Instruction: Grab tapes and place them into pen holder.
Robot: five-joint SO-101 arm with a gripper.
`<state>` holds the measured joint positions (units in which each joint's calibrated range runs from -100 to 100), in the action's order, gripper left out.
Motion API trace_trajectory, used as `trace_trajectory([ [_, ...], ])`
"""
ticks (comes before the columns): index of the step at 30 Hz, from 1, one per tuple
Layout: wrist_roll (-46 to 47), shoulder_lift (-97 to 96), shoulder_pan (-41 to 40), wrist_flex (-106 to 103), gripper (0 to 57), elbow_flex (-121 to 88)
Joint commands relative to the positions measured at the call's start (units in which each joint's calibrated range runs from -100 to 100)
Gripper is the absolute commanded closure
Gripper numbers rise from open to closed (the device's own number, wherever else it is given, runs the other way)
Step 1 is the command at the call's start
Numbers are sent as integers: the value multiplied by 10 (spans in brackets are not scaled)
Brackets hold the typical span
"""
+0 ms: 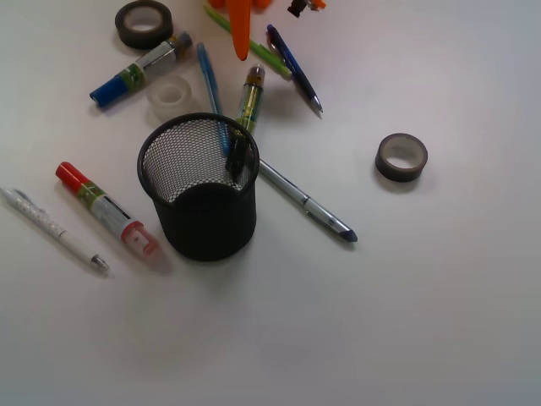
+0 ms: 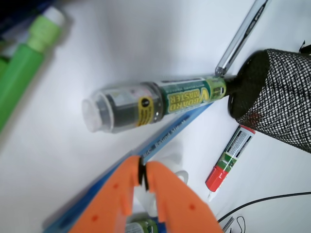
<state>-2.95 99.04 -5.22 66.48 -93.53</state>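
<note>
The pen holder is a black wire-mesh cup standing left of centre; the wrist view shows it at the right edge. One dark tape lies at the far left, another dark tape lies alone on the right. A translucent whitish tape rests just behind the cup. My orange gripper hangs at the top, above the pens, with its jaws shut and nothing between them. The whitish tape peeks out beside the jaws.
Markers and pens lie around the cup: a blue-capped marker, a red-capped marker, a green-labelled marker, a blue pen, a silver pen, a white pen, a dark blue pen.
</note>
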Motion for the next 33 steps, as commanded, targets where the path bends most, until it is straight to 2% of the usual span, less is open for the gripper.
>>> trace_trajectory([
  [1,-2,-1,15,-39,248,1],
  [19,-4,-1,17,-38,244,6],
  [24,-42,-8,82,77,242,130],
  [28,-88,-103,117,75,243,268],
  [33,-111,-353,147,81,243,460],
])
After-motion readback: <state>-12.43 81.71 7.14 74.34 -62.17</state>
